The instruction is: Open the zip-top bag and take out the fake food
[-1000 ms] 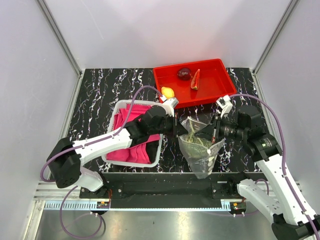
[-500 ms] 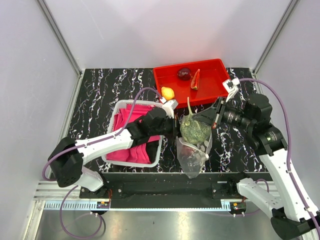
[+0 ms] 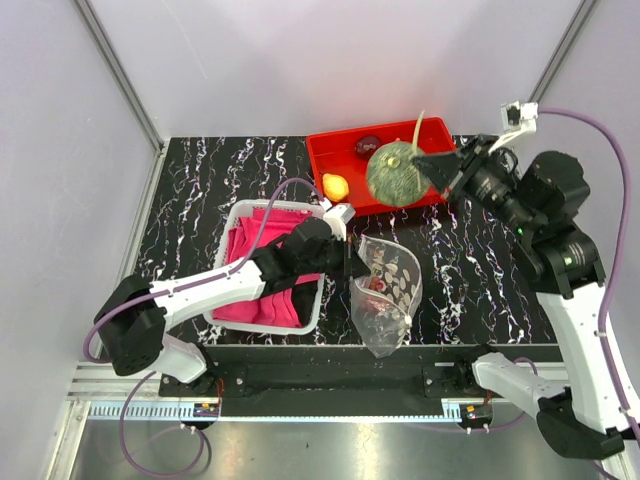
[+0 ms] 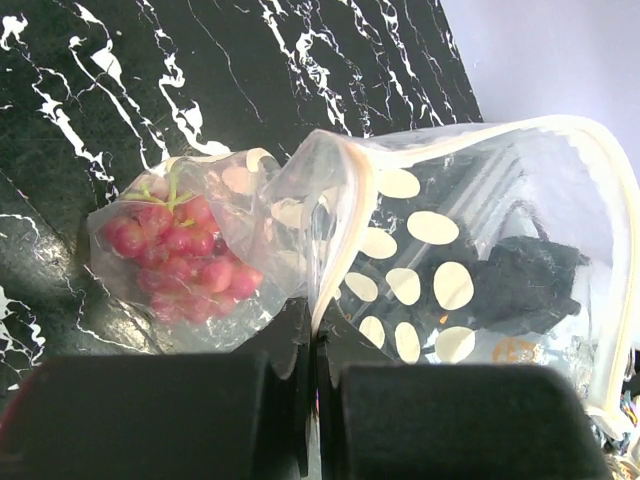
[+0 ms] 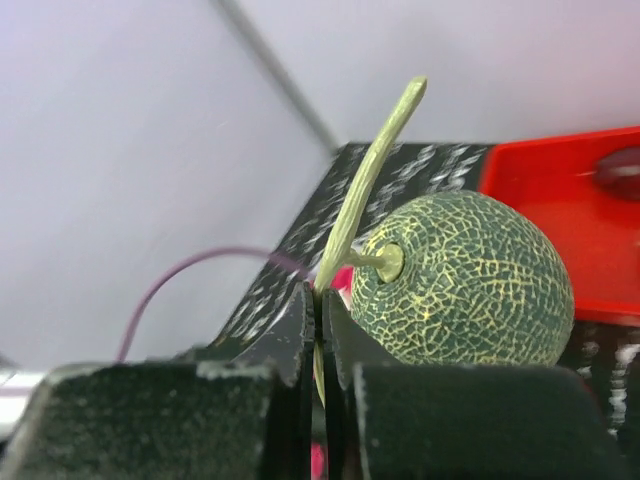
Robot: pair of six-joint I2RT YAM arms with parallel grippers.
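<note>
The zip-top bag [image 3: 387, 292] is a clear dotted pouch hanging open above the table's front. My left gripper [image 3: 350, 268] is shut on its rim at the left. In the left wrist view the rim runs between the shut jaws of the left gripper [image 4: 312, 322], and the bag [image 4: 450, 250] holds purple-red grapes [image 4: 175, 255]. My right gripper [image 3: 428, 165] is raised over the red tray and shut on the pale stem [image 5: 365, 190] of the green netted melon [image 3: 392, 172]. The melon [image 5: 460, 280] hangs free beside the right gripper [image 5: 318, 300].
The red tray [image 3: 455, 160] stands at the back. A dark red fruit [image 3: 368, 145] lies in it and a yellow lemon [image 3: 336, 185] sits at its near left corner. A white basket [image 3: 240, 212] of pink cloth stands under the left arm.
My right gripper has pulled the melon up out of the bag and carried it back and right over the tray. The bag has sagged; the left gripper has kept its hold.
</note>
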